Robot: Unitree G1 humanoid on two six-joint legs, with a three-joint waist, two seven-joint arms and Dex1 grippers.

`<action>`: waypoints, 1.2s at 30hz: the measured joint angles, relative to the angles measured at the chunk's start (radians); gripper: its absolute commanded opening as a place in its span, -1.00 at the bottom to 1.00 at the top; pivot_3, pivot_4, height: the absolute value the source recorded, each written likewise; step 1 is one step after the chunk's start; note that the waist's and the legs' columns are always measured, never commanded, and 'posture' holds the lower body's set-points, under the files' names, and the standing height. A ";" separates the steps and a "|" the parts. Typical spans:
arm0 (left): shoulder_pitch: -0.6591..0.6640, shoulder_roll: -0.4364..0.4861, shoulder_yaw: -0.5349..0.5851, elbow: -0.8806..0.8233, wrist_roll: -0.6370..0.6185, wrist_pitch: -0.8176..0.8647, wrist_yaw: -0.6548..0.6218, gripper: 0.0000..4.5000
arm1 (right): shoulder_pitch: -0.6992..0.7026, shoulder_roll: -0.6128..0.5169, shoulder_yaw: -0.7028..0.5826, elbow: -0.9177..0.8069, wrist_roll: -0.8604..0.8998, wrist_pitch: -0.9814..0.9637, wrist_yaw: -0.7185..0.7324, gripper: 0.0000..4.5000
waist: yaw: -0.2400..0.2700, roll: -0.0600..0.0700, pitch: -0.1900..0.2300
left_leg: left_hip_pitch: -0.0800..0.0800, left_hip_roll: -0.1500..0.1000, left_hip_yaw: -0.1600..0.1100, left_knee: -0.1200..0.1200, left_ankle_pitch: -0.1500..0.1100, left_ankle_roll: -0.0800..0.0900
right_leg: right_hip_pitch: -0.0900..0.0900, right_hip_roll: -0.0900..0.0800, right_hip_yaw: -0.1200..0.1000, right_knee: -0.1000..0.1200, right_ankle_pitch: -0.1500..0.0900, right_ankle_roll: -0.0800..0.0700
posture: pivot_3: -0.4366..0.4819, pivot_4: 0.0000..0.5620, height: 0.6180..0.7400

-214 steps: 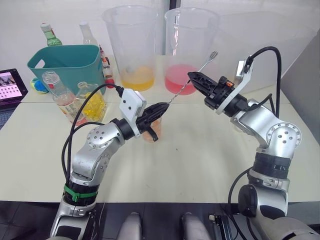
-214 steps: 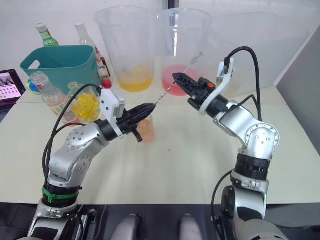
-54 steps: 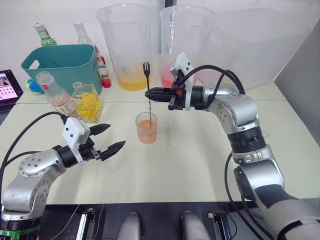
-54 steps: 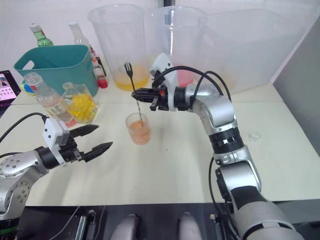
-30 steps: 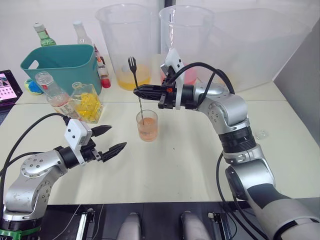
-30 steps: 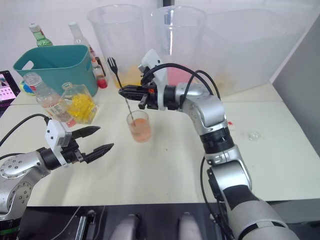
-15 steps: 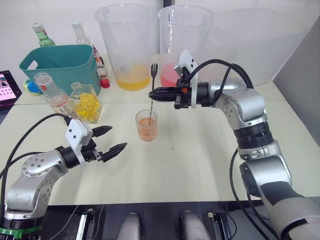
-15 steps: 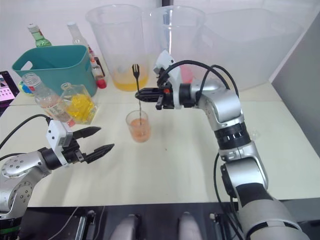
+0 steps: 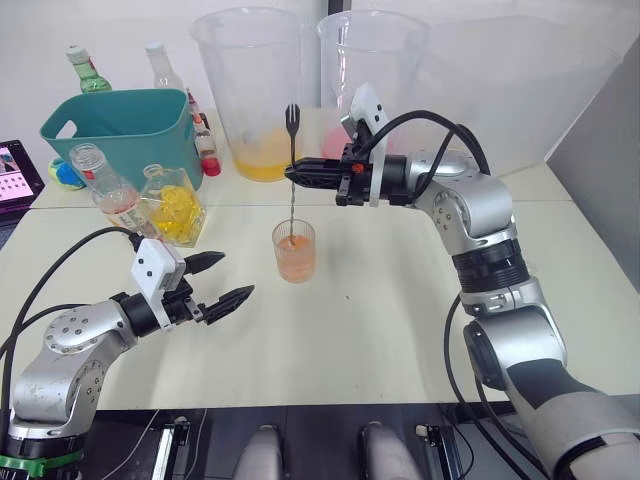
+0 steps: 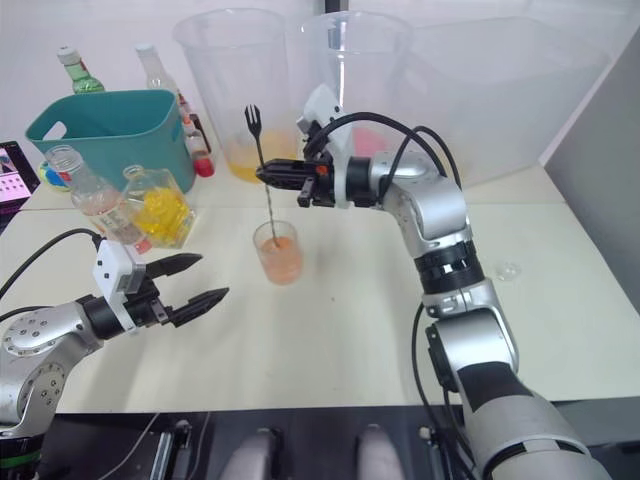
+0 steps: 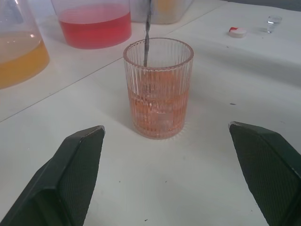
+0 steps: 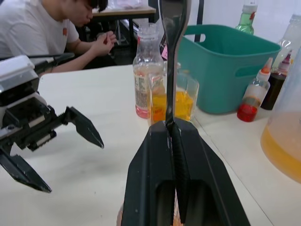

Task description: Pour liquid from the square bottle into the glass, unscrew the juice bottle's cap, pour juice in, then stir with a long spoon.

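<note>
The right end effector (image 9: 296, 172) pinches the long spoon (image 9: 292, 170) near-upright, lower end in the glass (image 9: 294, 251).

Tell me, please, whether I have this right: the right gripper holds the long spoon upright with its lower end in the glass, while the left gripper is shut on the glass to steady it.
Not quite. The left gripper is open and apart from the glass, as the left wrist view shows: its fingers stand wide on either side, touching nothing. The rest holds: the right gripper holds the long spoon upright with its lower end in the glass.
</note>
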State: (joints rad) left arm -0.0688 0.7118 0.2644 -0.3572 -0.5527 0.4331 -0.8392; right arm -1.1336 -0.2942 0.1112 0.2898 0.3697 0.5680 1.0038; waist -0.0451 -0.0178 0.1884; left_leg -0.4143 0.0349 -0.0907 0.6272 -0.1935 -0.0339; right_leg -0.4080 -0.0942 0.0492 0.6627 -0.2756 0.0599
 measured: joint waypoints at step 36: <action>-0.018 -0.012 -0.046 0.044 0.005 -0.037 -0.008 0.99 | -0.033 -0.092 -0.033 -0.163 0.077 0.183 -0.025 -1.00 | 0.001 0.000 0.000 | 0.000 0.000 0.000 0.000 0.000 0.000 | 0.000 0.000 0.000 0.000 0.000 0.000 | -0.05 -0.47 1.00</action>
State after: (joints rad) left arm -0.0870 0.6996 0.2186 -0.3130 -0.5481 0.3964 -0.8475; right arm -1.1664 -0.3863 0.0777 0.1264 0.4471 0.7506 0.9793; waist -0.0445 -0.0178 0.1884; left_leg -0.4144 0.0348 -0.0907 0.6273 -0.1935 -0.0339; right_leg -0.4080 -0.0942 0.0492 0.6626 -0.2756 0.0599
